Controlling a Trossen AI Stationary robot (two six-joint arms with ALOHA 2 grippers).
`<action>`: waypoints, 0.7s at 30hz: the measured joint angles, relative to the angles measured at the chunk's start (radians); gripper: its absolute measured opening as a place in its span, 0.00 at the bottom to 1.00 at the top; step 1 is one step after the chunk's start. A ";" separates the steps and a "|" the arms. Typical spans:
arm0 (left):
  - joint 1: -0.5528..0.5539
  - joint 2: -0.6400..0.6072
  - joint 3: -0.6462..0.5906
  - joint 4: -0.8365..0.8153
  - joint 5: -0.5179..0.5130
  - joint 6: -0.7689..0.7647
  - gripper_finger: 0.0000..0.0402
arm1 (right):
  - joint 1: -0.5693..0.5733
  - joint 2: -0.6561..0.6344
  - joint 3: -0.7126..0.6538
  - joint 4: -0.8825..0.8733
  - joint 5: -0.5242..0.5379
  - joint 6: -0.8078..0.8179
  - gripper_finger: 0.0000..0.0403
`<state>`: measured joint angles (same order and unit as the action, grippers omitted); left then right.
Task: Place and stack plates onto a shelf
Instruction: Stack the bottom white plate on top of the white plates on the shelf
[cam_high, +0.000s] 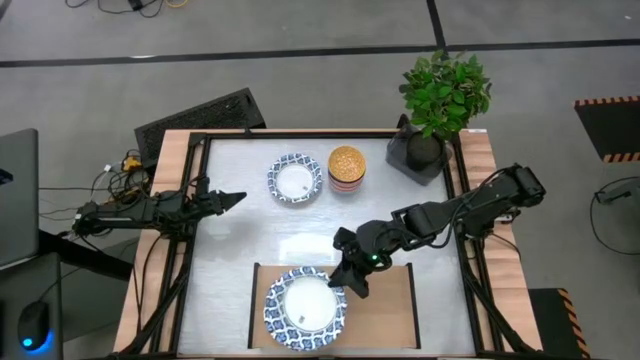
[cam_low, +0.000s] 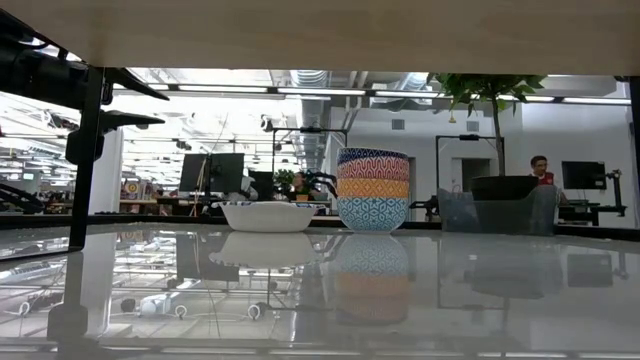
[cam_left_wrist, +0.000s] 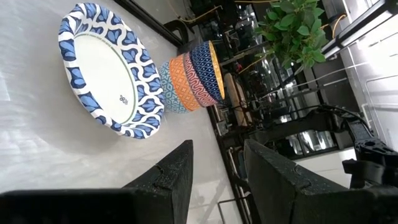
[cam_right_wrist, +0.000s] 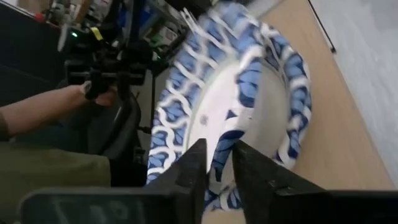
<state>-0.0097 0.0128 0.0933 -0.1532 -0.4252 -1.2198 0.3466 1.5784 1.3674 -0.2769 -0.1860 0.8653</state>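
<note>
A stack of blue-and-white rimmed plates (cam_high: 305, 308) lies on the left half of the light-wood shelf (cam_high: 385, 312) at the table's near side. My right gripper (cam_high: 350, 283) reaches down to the stack's far right rim. Its fingers stand slightly apart with the top plate's blurred rim (cam_right_wrist: 219, 152) showing between them. One more plate (cam_high: 295, 178) rests flat on the tabletop at the far middle, also seen as plate (cam_left_wrist: 109, 68). My left gripper (cam_high: 235, 198) waits level at the table's left edge, open and holding nothing. My right gripper comes at the top plate's far right rim (cam_right_wrist: 242, 118) slanting down from the table's right side, one finger (cam_right_wrist: 193, 168) on each side of the rim. Whether the fingers touch the rim, I cannot tell. The plate lies on the stack.
A stack of coloured patterned bowls (cam_high: 346, 167) stands right of the lone plate. A potted plant (cam_high: 440, 100) fills the far right corner. The shelf's right half is bare wood. In the low view the shelf's board (cam_low: 320, 30) spans overhead. A person's arm (cam_right_wrist: 37, 118) shows beyond the table.
</note>
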 joint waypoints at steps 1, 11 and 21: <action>0.000 0.000 0.000 0.000 0.000 0.000 0.32 | 0.000 0.000 0.000 0.009 0.000 -0.005 0.28; 0.000 0.000 0.000 0.000 0.000 0.004 0.32 | -0.021 0.000 0.000 0.025 0.000 -0.028 0.49; 0.000 0.000 0.000 0.000 0.000 0.004 0.32 | -0.035 -0.012 0.000 0.098 0.000 -0.070 0.52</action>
<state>-0.0097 0.0128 0.0933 -0.1532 -0.4255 -1.2160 0.3118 1.5667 1.3676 -0.1787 -0.1859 0.7951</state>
